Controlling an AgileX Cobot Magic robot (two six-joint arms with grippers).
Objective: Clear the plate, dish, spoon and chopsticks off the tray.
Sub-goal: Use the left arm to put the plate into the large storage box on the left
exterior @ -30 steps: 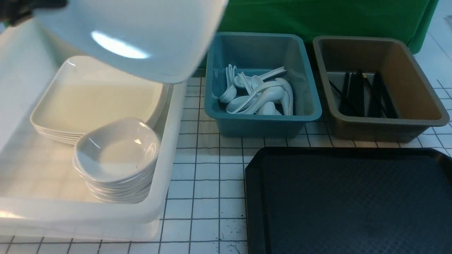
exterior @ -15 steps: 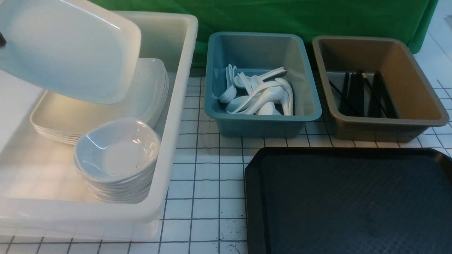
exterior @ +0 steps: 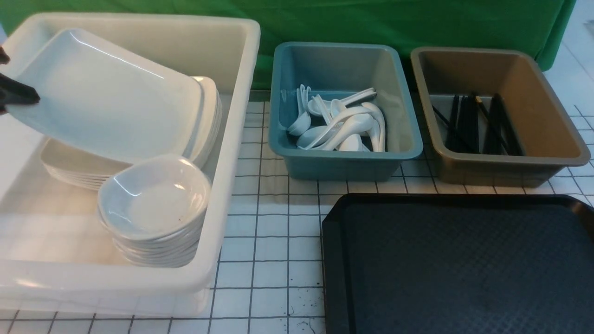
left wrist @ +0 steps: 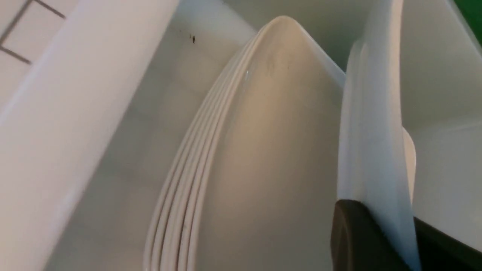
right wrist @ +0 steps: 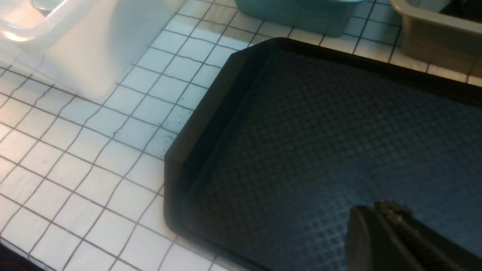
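A white tiled table (exterior: 269, 260) with dark grid lines runs up to a green cloth (exterior: 371, 23) across the top of the front view.

At the far left edge, the left gripper (exterior: 18, 93) pinches the left rim of the plate (exterior: 106, 97). The left wrist view shows its black fingers (left wrist: 354, 241) on either side of that rim. The plate sits tilted inside the white tub (exterior: 232, 139), its left edge raised and its right edge down on the stack of plates (exterior: 69, 174). It lies close to the tub's back wall. Its lower edge comes just above the stack of dishes (exterior: 153, 199) in the tub's near right corner; I cannot tell whether they touch.

A strip of tiles separates the tub's right wall from the blue bin (exterior: 343, 162), which holds the spoons (exterior: 343, 125). Just to the right, across a narrow gap, stands the brown bin (exterior: 510, 171) holding the chopsticks (exterior: 468, 120).

The tray (exterior: 455, 264) fills the lower right, with its far rim near both bins and its left rim well apart from the tub. In the right wrist view the right gripper (right wrist: 380, 210) hovers over the tray's textured floor, its fingers pressed together and holding nothing.
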